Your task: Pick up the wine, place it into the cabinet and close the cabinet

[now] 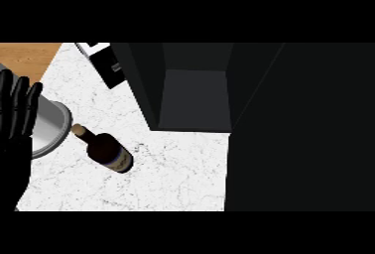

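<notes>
White, grey-veined marble table (168, 183). On it, a dark glass wine bottle (110, 151) with a pale cork end pointing to the upper left. Round grey metal pot (53, 130) just left of it. Black left hand (18, 106) at the left edge, fingers straight and apart, near the bottle but not touching. Behind, a dark boxy cabinet (194, 94), open.

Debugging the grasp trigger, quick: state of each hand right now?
Left hand: open, fingers up at the view's left edge, holding nothing.
Right hand: not in view.
</notes>
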`<state>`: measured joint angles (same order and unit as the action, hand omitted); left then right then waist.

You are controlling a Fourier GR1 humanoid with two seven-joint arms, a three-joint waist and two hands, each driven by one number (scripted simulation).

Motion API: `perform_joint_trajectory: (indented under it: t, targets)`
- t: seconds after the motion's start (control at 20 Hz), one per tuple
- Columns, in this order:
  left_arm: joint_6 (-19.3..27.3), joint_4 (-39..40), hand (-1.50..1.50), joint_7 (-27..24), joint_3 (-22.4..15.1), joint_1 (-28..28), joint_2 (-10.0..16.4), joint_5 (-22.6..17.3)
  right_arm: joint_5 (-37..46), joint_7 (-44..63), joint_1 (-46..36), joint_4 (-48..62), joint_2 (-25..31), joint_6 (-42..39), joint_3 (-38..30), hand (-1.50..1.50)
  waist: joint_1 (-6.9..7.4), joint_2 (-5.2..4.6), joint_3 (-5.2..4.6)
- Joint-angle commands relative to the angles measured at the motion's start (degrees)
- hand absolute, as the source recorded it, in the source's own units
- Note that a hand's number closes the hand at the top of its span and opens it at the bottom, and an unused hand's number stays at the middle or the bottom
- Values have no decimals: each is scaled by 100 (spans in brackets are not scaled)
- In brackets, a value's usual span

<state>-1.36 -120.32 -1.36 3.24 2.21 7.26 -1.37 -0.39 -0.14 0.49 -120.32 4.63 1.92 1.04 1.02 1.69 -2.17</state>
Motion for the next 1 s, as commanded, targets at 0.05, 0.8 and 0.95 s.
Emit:
perform_joint_trajectory:
  t: [0.05,0.8,0.95]
  targets:
    - [1080,108,-150,406,-46,450,-394,1054,80,155,-137,-171,128,-57,17,-150,-150,-166,223]
    - [5860,894,-150,3295,-1978,1942,-725,4049,-1401,964,789,-1223,299,-1247,1238,-150,-275,-124,249]
    - [6112,1108,-150,4206,-2329,2312,-726,4867,-1596,1318,809,-1555,391,-1163,1100,-150,-201,-112,243]
